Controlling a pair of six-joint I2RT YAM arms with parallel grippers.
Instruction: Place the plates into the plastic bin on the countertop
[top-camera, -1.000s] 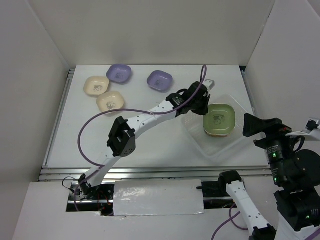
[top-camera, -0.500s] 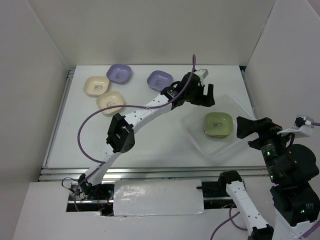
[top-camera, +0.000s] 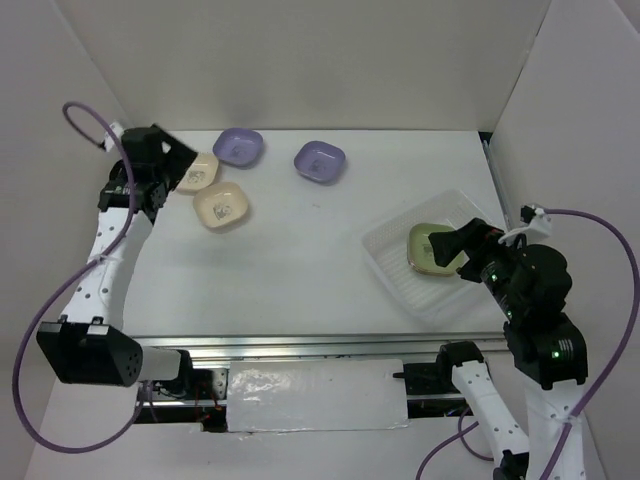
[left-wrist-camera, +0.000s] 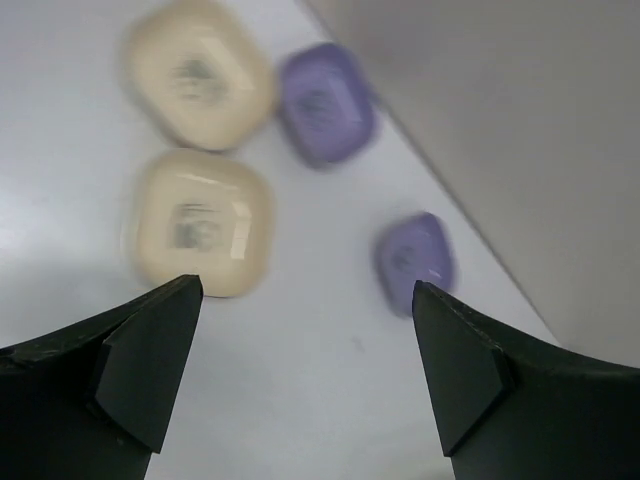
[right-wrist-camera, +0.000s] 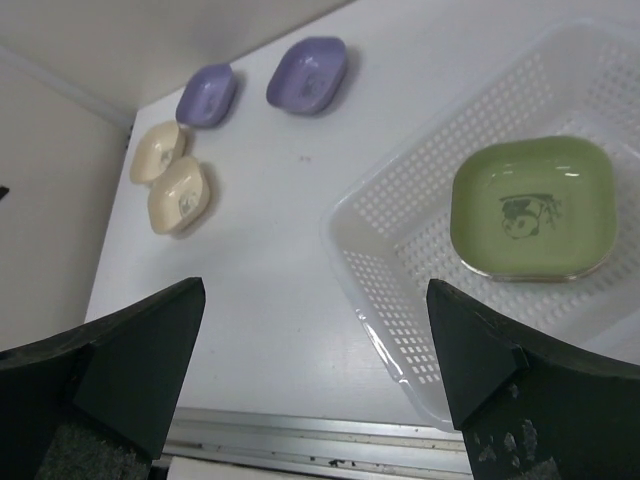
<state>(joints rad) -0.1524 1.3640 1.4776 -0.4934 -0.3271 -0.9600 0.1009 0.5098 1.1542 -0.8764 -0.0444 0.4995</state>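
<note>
Fingers (left-wrist-camera: 150, 370) of the left gripper (left-wrist-camera: 305, 290) stand wide apart with nothing between them, high over the upper left of the countertop (top-camera: 300, 250) in the overhead view. Just beneath them sits the upper cream plate (top-camera: 196, 173), its left edge hidden by the gripper. The lower cream plate (top-camera: 221, 206) lies touching or nearly touching it, toward the bottom right. The left purple plate (top-camera: 238, 146) sits near the back edge, and the right purple plate (top-camera: 320, 160) lies apart from it toward the frame's middle. At the right, the plastic bin (top-camera: 390, 270) sits at an angle with the green plate (top-camera: 432, 247) lying flat inside. The right gripper (right-wrist-camera: 315, 290) hangs above the bin's right side, its fingers (right-wrist-camera: 140, 360) likewise spread and holding nothing.
</note>
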